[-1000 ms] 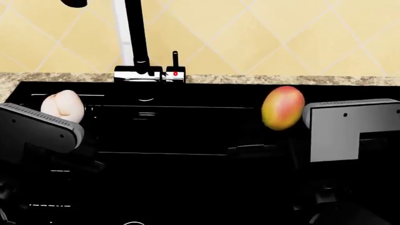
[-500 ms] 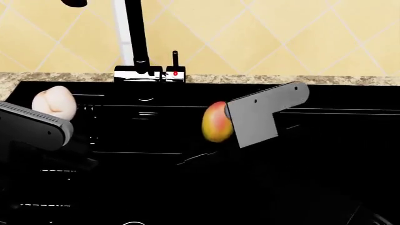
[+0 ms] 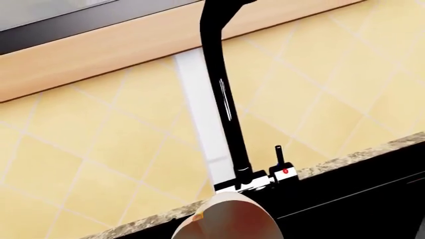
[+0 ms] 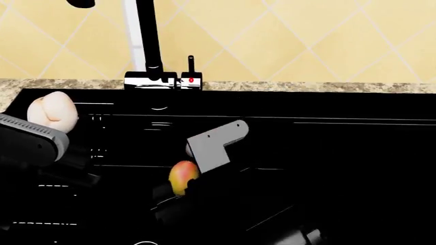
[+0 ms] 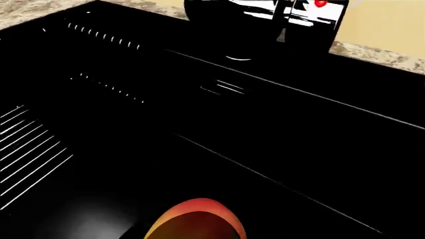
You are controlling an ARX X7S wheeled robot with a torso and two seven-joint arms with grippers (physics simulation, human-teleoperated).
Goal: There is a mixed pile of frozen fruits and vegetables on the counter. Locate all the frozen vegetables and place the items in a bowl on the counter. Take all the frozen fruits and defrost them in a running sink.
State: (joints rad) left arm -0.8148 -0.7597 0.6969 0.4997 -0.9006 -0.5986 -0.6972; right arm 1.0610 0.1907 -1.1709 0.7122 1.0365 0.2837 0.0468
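Right end effector (image 4: pixel 178 190) clamps mango (image 4: pixel 183 177), long axis approx upright, inside sink (image 4: pixel 327 153).

No readable text, label, brand or number shows on anything.

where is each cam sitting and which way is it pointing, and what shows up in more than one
Head view: from the robot's head, looking forward and down into the black sink; both arms show, left claw with the peach, right claw with the mango.
Left wrist view: on the left arm, looking up at the faucet and tiled wall; only the peach shows.
Right wrist view: on the right arm, looking into the basin; only the mango shows.
Shared: the faucet base appears in all three.
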